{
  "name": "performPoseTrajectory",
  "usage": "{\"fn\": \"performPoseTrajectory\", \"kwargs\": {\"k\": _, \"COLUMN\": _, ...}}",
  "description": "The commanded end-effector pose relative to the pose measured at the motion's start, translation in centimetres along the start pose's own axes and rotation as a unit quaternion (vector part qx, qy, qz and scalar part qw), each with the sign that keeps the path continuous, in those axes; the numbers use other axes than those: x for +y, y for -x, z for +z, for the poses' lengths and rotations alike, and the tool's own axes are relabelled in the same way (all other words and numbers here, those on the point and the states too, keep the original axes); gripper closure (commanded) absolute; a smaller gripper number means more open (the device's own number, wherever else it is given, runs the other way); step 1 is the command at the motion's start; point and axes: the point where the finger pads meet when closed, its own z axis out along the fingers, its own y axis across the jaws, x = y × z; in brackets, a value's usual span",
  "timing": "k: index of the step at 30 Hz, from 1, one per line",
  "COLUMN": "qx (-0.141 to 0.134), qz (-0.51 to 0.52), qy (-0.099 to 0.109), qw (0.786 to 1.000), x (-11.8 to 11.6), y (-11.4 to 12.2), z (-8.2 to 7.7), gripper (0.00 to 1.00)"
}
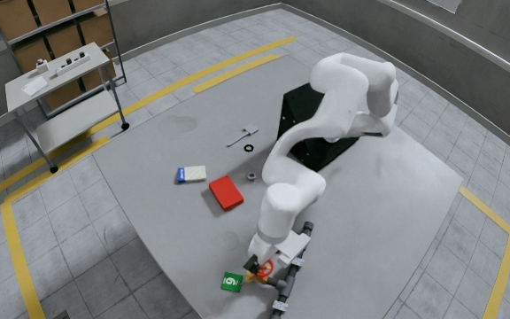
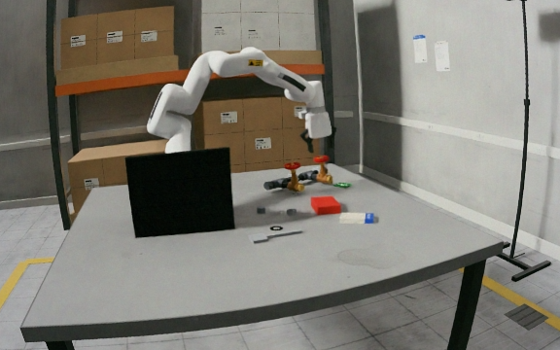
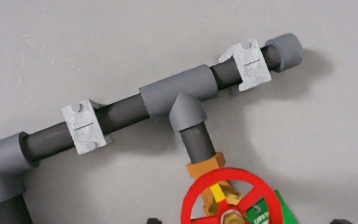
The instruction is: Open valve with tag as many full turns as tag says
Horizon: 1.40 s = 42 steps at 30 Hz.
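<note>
A dark grey pipe run (image 3: 145, 102) lies on the table near its edge, held by white clamps. Two brass valves with red handwheels branch off it. The tagged valve (image 2: 322, 167) has a green tag (image 1: 232, 282) with a white digit lying beside it; the tag also shows in the wrist view (image 3: 272, 215). The other valve (image 2: 293, 174) stands to its left in the exterior view and is hidden by the arm in the top view. My gripper (image 2: 316, 142) is open and empty, hovering just above the tagged valve's handwheel (image 3: 227, 197), with the fingertips either side at the wrist view's bottom edge.
A red block (image 1: 226, 192), a white and blue box (image 1: 191, 174), a small grey nut (image 1: 251, 174), a black ring (image 1: 249, 147) and a flat grey tool (image 1: 243, 135) lie mid-table. A black box stands at the arm's base.
</note>
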Motion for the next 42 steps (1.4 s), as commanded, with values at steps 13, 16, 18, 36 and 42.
{"fn": "performPoseTrajectory", "kwargs": {"k": 13, "qx": 0.0, "qz": 0.0, "qy": 0.001, "qw": 1.0, "x": 0.02, "y": 0.01, "z": -1.3, "gripper": 0.0}}
{"fn": "performPoseTrajectory", "kwargs": {"k": 16, "qx": 0.0, "qz": 0.0, "qy": 0.001, "qw": 1.0, "x": 0.02, "y": 0.01, "z": -1.3, "gripper": 0.0}}
{"fn": "performPoseTrajectory", "kwargs": {"k": 18, "qx": 0.0, "qz": 0.0, "qy": 0.001, "qw": 1.0, "x": 0.02, "y": 0.01, "z": -1.3, "gripper": 0.0}}
{"fn": "performPoseTrajectory", "kwargs": {"k": 36, "qx": 0.0, "qz": 0.0, "qy": 0.001, "qw": 1.0, "x": 0.02, "y": 0.01, "z": -1.3, "gripper": 0.0}}
{"fn": "performPoseTrajectory", "kwargs": {"k": 42, "qx": 0.0, "qz": 0.0, "qy": 0.001, "qw": 1.0, "x": 0.02, "y": 0.01, "z": -1.3, "gripper": 0.0}}
